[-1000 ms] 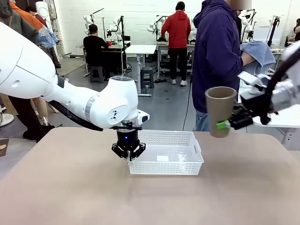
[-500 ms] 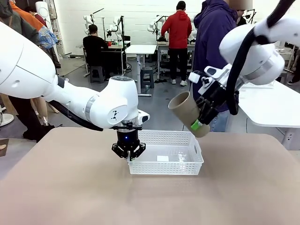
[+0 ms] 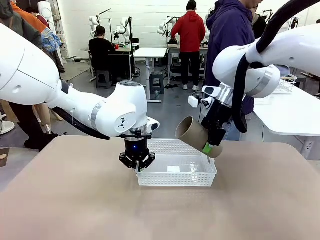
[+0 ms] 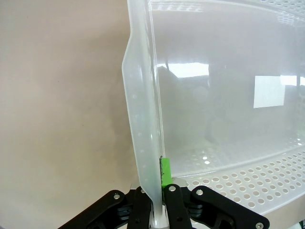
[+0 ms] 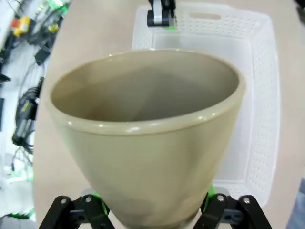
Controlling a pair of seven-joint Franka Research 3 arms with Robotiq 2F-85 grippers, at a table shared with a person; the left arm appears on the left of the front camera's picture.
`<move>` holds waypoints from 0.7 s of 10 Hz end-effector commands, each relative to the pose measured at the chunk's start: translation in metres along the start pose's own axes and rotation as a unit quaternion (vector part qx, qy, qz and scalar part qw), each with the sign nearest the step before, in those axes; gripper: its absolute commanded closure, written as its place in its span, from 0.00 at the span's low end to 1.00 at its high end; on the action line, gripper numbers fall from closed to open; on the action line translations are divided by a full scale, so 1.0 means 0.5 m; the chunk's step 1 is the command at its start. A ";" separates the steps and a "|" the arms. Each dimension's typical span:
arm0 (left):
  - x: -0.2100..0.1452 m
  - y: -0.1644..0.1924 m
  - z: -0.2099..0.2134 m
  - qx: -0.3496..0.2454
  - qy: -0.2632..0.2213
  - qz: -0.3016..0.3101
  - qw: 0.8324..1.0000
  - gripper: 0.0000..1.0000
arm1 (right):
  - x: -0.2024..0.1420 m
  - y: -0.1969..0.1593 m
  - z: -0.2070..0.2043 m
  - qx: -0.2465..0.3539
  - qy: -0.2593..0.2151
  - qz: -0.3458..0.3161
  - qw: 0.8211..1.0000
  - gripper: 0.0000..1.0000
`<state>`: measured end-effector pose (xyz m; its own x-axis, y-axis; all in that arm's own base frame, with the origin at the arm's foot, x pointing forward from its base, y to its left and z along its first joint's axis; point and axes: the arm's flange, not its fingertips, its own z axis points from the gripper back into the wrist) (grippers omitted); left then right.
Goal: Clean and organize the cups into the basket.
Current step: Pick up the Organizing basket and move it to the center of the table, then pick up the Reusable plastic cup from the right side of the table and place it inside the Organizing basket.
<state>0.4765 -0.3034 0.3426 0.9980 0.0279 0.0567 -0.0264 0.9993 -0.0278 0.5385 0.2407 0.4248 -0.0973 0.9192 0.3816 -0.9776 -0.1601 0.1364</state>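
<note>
The white lattice basket (image 3: 175, 179) stands mid-table, and I see nothing lying in it. My left gripper (image 3: 136, 161) is shut on the basket's left wall; in the left wrist view that gripper (image 4: 157, 193) pinches the thin wall (image 4: 143, 119), a green pad (image 4: 165, 171) against its inner face. A tan cup (image 3: 196, 135) hangs tilted, mouth to the left, just above the basket's right end, with my right gripper (image 3: 212, 145) shut on its narrow lower part. In the right wrist view the cup (image 5: 147, 143) sits between the fingers of the right gripper (image 5: 152, 217), the basket (image 5: 259, 119) below it.
A person in a purple hoodie (image 3: 230, 60) stands at the table's far side, behind the right arm. The tan table (image 3: 75, 210) lies bare around the basket. A white label (image 3: 173, 169) is on the basket floor. Other benches and people are farther back.
The right arm has swung in from the right and come down over the basket, tipping the cup from upright to mouth-left. The left gripper and the basket have stayed put.
</note>
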 end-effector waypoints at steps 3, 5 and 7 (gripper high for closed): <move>-0.004 -0.002 0.000 0.002 0.001 -0.002 1.000 1.00 | 0.017 -0.046 -0.065 -0.044 0.068 0.016 0.997 0.19; -0.004 -0.002 0.000 0.002 0.001 -0.002 1.000 1.00 | 0.041 -0.046 -0.085 -0.059 0.076 0.041 0.995 0.19; -0.004 -0.002 0.000 0.002 0.001 -0.002 1.000 1.00 | 0.054 -0.056 -0.099 -0.058 0.066 0.051 0.995 0.19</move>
<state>0.4765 -0.3034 0.3426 0.9980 0.0280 0.0567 -0.0264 0.9993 -0.0278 0.5472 0.2828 0.3877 -0.2244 0.9362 0.2706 -0.9724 -0.2333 0.0009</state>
